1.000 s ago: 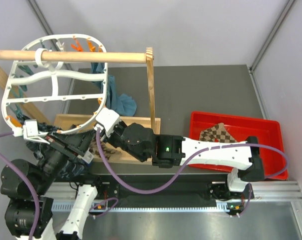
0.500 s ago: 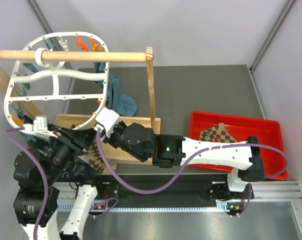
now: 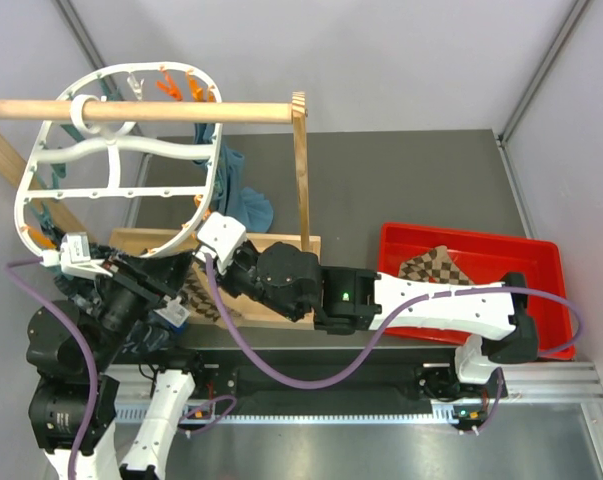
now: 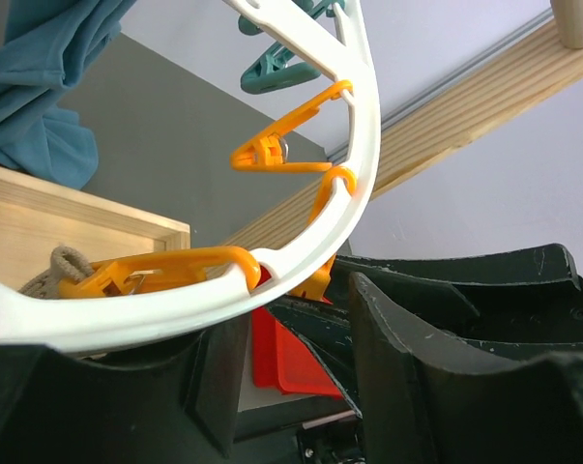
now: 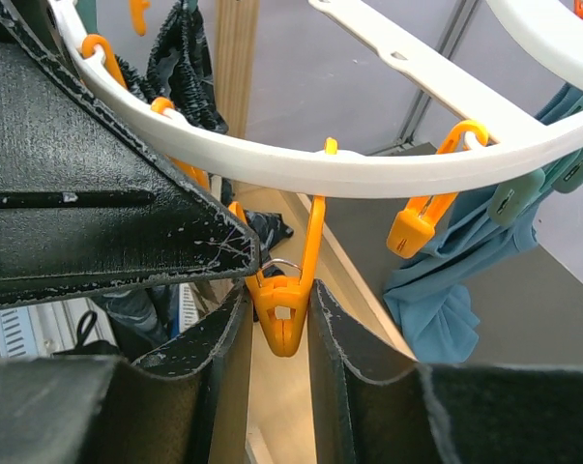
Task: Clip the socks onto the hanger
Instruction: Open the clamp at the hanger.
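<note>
Between right fingers (image 5: 364,367), orange peg (image 5: 281,314) pinched (on hanger (image 5: 368,169) rim)

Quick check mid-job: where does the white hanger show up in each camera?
Top external: the hanger hangs upper left from the wooden rod.
Left wrist: its rim arcs from top centre to lower left.
Right wrist: its rim curves across the top, above the orange peg the right fingers pinch.
Shared landmark: the blue cloth, in all three.

The left arm (image 3: 163,420) and right arm (image 3: 441,305) had white link shells and black joint housings. Each carried a purple cable (image 3: 281,375) above the slotted rail (image 3: 381,412). A green indicator (image 3: 347,296) glowed on the right arm above that rail.
</note>
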